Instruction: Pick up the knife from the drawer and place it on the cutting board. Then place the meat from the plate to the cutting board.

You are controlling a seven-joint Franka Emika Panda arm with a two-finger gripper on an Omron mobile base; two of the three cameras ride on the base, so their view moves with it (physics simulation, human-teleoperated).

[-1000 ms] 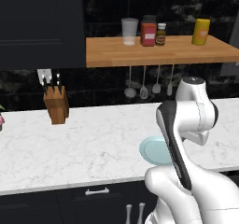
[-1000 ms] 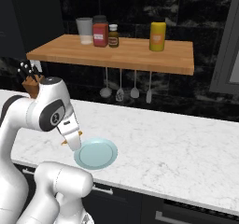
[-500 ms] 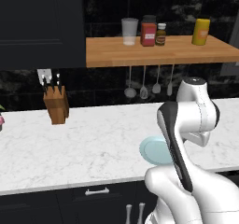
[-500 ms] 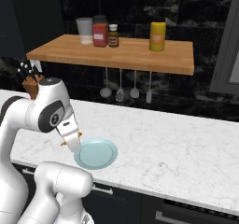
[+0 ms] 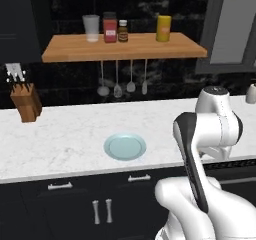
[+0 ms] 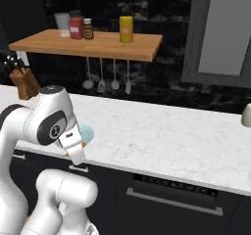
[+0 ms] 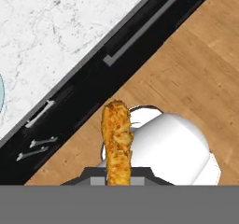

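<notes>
The white marble counter (image 5: 65, 134) stretches under a long wooden wall shelf (image 5: 125, 47). On the counter sits the round, shallow, pale blue-green plate (image 5: 125, 147), bare. The small orange-brown lump of meat (image 7: 117, 141) hangs over the wooden floor, pinched in the robot's dark two-finger gripper (image 7: 117, 177), closed tight on it.

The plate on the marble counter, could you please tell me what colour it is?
The round shallow plate is pale blue-green, seen best in the left base view.

Gripper (image 7: 118, 178) apparently clamped, arm folded low.
</notes>
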